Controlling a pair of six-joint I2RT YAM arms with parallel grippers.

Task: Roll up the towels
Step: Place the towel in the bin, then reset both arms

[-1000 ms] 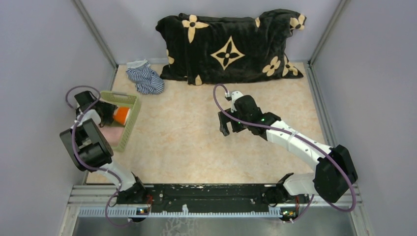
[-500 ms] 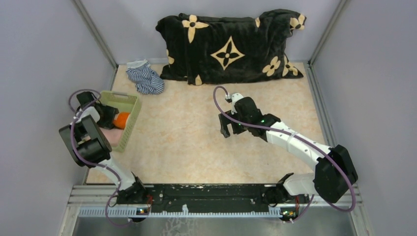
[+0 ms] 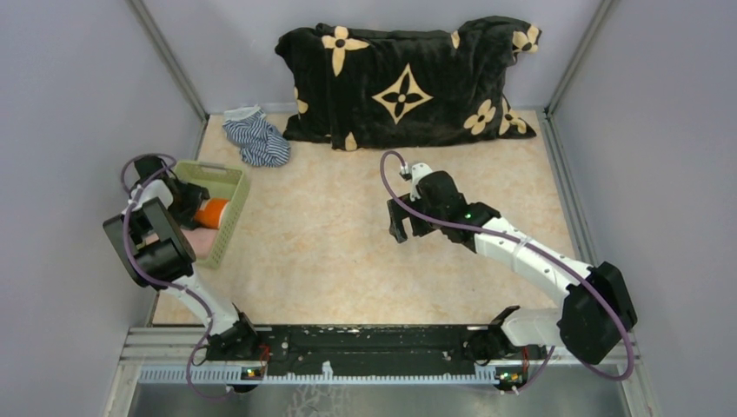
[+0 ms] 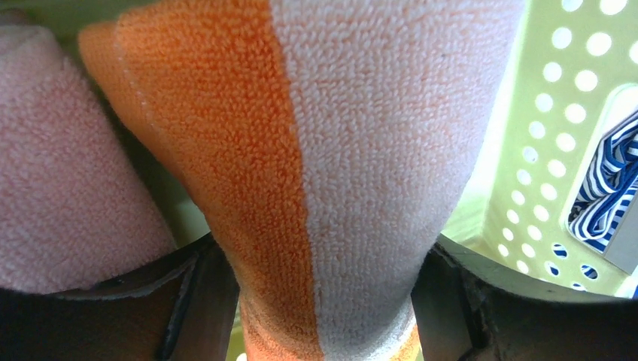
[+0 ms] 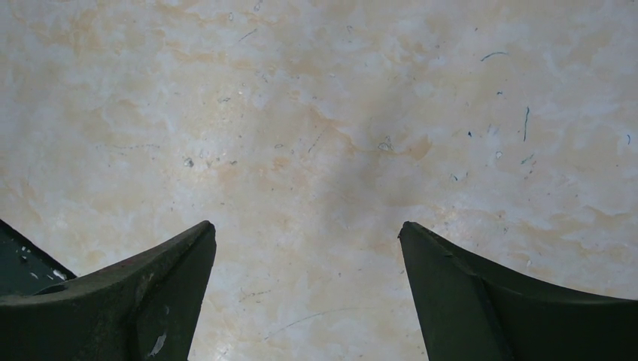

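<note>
Orange towel (image 3: 211, 211) beside pink towel (image 3: 203, 241) in basket (image 3: 217, 171).

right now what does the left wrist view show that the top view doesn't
Only the left wrist view: the left gripper open around the orange towel, that towel's white half, and the holes in the basket.
Only the top view: the right gripper above the table, and the black blanket.
Both: the orange towel, the pink towel, the basket and the striped cloth.
</note>
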